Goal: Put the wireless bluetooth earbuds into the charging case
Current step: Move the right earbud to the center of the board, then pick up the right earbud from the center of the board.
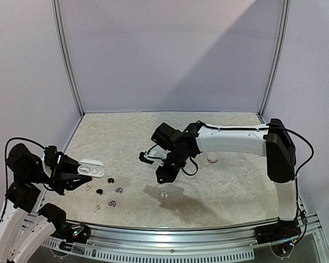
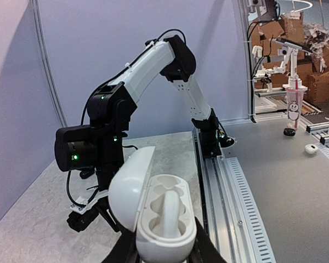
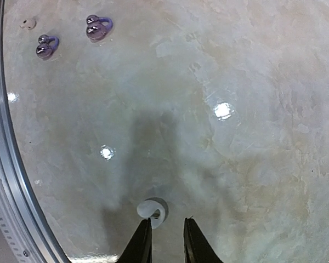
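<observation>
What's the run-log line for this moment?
left gripper: shut on open charging case | right gripper: jaws slightly apart, empty | white earbud: on table, beside right gripper's finger

- We see the charging case (image 2: 164,230) at the left of the scene: white, glossy, rounded. Its lid (image 2: 129,189) is swung fully open, and one moulded well inside holds a white earbud, the other is bare.
- One white earbud (image 3: 152,211), a small curled piece, lies alone near the middle, toward the near side and well right of the other buds.
- We count two black earbuds (image 1: 111,179) close together, just right of the case and a little nearer.
- A lavender earbud (image 3: 98,27) and a second lavender earbud (image 3: 46,46) lie side by side, nearer than the black pair.
- A tiny pale earbud (image 3: 27,23) lies just beside the second lavender one.
</observation>
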Controlling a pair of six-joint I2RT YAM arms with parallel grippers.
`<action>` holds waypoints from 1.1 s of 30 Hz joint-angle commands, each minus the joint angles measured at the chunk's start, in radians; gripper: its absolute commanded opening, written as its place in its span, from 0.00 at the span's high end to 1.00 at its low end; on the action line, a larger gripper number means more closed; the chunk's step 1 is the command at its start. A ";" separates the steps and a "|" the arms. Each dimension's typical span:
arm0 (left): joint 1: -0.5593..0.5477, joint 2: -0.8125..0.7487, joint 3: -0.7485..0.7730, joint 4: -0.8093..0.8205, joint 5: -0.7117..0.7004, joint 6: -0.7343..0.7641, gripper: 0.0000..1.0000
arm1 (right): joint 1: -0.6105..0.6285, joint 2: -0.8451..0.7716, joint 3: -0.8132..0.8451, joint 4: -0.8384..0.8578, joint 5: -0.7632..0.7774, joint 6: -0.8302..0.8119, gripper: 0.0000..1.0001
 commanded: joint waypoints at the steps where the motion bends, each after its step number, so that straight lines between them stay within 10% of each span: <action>1: -0.014 -0.007 -0.005 -0.020 -0.012 0.006 1.00 | -0.026 0.068 0.009 -0.030 -0.013 -0.063 0.79; 33: -0.013 -0.008 -0.005 -0.028 -0.024 0.012 1.00 | -0.023 0.072 -0.117 0.020 -0.200 -0.093 0.82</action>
